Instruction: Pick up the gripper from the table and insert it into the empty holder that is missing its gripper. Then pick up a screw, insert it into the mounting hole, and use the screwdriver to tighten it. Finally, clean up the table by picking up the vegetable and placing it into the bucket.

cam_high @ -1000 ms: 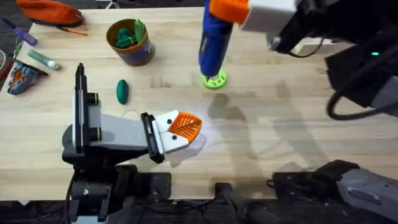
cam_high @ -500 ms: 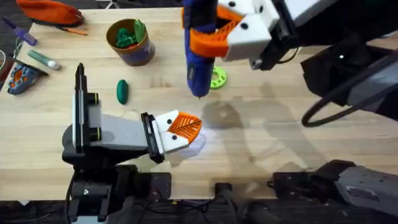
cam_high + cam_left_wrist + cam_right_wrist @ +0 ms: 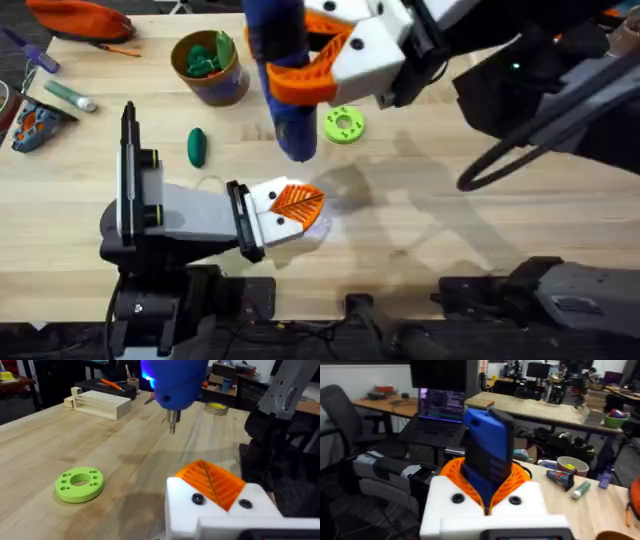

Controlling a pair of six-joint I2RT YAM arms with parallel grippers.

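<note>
My right gripper (image 3: 305,60) is shut on the blue screwdriver (image 3: 278,90), held upright above the table with its bit (image 3: 173,420) pointing down just beyond the left arm's claw. The right wrist view shows the screwdriver (image 3: 487,445) clamped between the orange pads. My left gripper (image 3: 298,207) rests low over the table, shut, with the orange ribbed gripper (image 3: 212,480) seated in its white holder (image 3: 185,510). Two dark screw heads (image 3: 198,499) show on the white blocks. The dark green vegetable (image 3: 196,146) lies left of the claw. The tan bucket (image 3: 208,66) stands behind it with green items inside.
A lime-green disc (image 3: 343,124) lies right of the screwdriver tip, also seen from the left wrist as the disc (image 3: 79,483). An orange pouch (image 3: 80,18), a marker (image 3: 70,95) and a small tool (image 3: 35,122) sit at the far left. A wooden block (image 3: 102,404) lies farther back.
The right arm has carried the screwdriver leftward and nearer the left arm's claw, uncovering the green disc. The left arm has stayed still.
</note>
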